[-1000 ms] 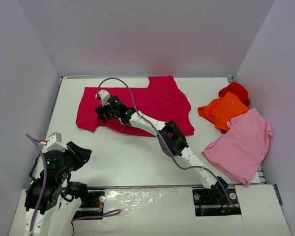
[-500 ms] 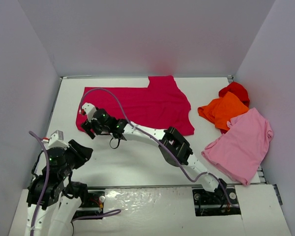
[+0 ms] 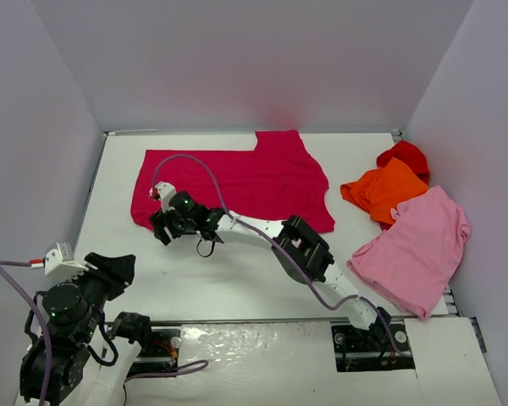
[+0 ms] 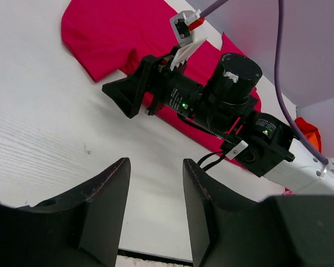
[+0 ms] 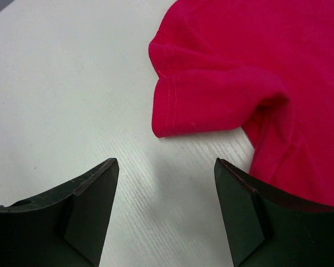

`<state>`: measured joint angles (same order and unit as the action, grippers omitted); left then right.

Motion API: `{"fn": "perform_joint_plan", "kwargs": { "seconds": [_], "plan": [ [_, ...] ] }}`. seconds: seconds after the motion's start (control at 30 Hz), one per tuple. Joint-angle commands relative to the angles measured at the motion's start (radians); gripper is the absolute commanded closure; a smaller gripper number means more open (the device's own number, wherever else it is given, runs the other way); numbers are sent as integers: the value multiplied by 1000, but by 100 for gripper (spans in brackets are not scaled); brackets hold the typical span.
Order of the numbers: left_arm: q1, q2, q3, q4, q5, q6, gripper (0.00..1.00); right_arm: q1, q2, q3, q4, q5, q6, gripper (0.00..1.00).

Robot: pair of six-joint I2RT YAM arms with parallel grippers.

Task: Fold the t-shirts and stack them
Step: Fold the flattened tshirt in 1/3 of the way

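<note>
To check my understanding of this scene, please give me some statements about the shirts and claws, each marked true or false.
1. The right claw grips the large crimson cloth t-shirt. False: it is open, beside the sleeve.
2. The orange cloth t-shirt overlaps the bright red cloth t-shirt. True.
3. The light pink cloth t-shirt lies on the crimson one. False: they lie apart.
4. The left claw holds nothing. True.

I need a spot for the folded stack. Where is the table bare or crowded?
Bare table lies in front, between the crimson shirt and the arm bases, though the right arm crosses it. Crowded at right: orange shirt, red shirt, pink shirt.
</note>
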<state>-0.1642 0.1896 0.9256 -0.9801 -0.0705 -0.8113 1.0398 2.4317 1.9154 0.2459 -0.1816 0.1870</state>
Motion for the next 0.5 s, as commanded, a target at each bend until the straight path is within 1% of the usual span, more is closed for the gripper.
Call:
{"fn": "perform_joint_plan", "kwargs": {
  "seconds": [0.0, 0.2, 0.27, 0.47],
  "plan": [
    [-3, 34, 3, -21, -16, 18, 61, 0, -28, -24, 178, -79, 153, 34],
    [-3, 21, -11, -32, -6, 12, 61, -12, -2, -90, 312, -191, 366, 36],
    [-3, 22, -11, -35, -5, 15, 61, -12, 9, -108, 346, -202, 432, 37],
    [-4, 24, -14, -53, 6, 25, 61, -16, 39, -152, 427, -182, 530, 37]
  ]
}}
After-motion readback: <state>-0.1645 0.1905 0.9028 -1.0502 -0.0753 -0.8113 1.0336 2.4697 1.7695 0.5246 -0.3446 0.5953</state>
